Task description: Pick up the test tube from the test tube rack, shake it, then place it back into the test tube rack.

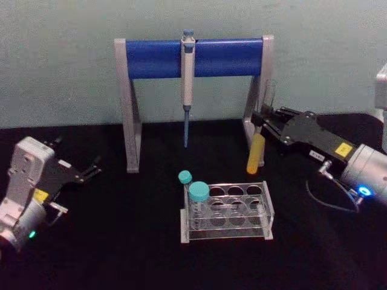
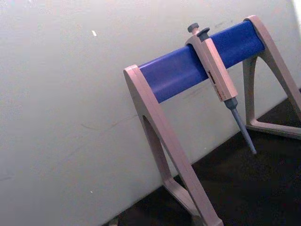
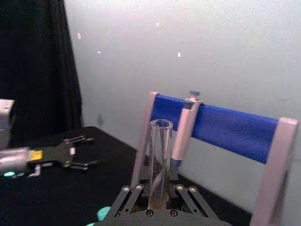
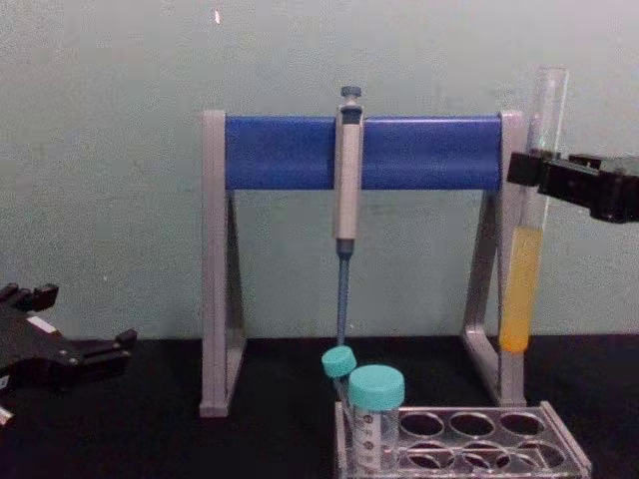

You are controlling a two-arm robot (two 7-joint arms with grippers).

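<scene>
While in R grpr (image 1: 262,119), 1 tube (image 1: 256,156)

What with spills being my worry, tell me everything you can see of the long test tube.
The test tube is a long, slim, clear glass tube, uncapped, with a rounded bottom and yellow liquid in its lower part. It hangs nearly upright in the air, clear of the rack, by the right leg of the stand. The right gripper is shut on it just above the liquid.
</scene>
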